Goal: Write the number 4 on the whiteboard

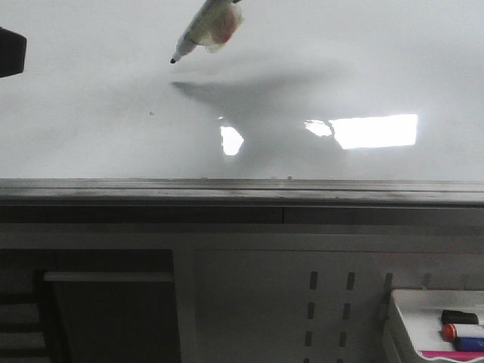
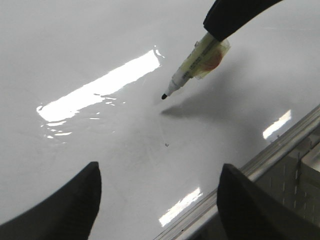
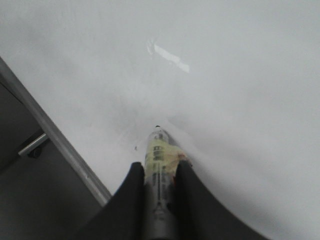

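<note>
Whiteboard (image 1: 91, 113) blank, no 4 strokes yet. Right gripper (image 3: 160, 170) clamped on marker (image 1: 200, 30), tip just off board. Left gripper (image 2: 157, 200) spread wide, empty.

The whiteboard (image 1: 91, 144) is standing upright, its glossy white face throwing back bright rectangular glare, a grey metal rail (image 1: 242, 193) running along its bottom edge. One tiny dark speck (image 1: 151, 114) is sitting on it.
</note>
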Robot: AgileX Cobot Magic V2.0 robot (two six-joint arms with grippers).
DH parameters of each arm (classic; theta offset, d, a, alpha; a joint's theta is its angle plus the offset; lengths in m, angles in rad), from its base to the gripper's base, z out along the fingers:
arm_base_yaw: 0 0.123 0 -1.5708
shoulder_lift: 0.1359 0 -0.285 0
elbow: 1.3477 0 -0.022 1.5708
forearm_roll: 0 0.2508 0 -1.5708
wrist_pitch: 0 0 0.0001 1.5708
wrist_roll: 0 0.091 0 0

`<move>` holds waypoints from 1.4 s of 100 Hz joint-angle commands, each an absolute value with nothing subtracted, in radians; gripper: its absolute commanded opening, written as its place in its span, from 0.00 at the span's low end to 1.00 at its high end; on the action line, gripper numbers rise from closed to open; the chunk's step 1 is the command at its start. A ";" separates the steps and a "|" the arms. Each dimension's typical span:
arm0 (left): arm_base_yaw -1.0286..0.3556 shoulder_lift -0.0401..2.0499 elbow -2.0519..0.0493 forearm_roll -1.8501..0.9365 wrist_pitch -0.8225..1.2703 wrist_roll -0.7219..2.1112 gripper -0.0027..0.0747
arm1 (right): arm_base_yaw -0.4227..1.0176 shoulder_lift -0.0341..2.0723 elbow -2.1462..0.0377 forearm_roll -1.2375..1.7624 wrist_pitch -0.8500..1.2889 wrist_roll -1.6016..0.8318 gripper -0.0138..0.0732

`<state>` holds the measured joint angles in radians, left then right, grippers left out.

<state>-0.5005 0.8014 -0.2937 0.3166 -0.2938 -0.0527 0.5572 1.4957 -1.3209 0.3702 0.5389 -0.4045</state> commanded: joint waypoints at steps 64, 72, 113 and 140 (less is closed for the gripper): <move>-0.494 0.794 -0.321 0.297 -0.351 -0.065 0.60 | 0.551 1.479 -1.244 0.374 0.464 -0.411 0.08; -0.494 0.794 -0.321 0.297 -0.351 -0.065 0.61 | 0.514 1.444 -1.243 0.363 0.517 -0.411 0.08; -0.494 0.794 -0.321 0.297 -0.351 -0.065 0.60 | 0.528 1.396 -1.308 0.375 0.591 -0.411 0.08; -0.494 0.794 -0.321 0.297 -0.351 -0.065 0.60 | 0.517 1.473 -1.405 0.373 0.579 -0.411 0.08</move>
<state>-0.4942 0.8014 -0.2937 0.3144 -0.2780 -0.0545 0.5329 1.4723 -1.3631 0.3632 0.6319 -0.4045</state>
